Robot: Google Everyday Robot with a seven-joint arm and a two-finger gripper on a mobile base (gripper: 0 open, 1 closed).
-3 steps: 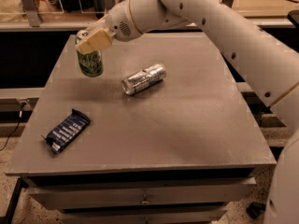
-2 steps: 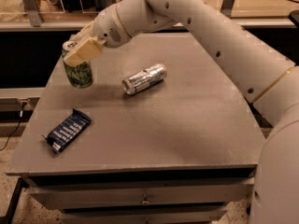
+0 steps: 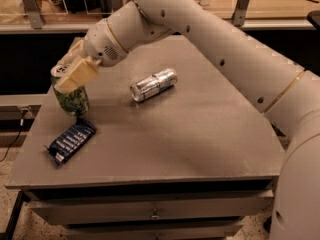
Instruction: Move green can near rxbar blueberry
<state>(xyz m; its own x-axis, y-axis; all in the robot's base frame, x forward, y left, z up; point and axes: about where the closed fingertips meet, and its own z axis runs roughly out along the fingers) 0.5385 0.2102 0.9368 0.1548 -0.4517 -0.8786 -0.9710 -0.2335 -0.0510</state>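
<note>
Carried closer, the green can (image 3: pixel 74 100), clamped in my gripper (image 3: pixel 75 76), nears the rxbar blueberry (image 3: pixel 71 141); I risk tipping it on the wrapper.

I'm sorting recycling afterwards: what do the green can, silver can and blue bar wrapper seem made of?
Green can, clasped near its top by the gripper at the table's left side: likely aluminium, printed green-and-white body, bare silver lid. Silver can, lying on its side: bare shiny metal, bright reflections. Rxbar blueberry: probably thin plastic or foil film, dark blue, white print, slight sheen.
</note>
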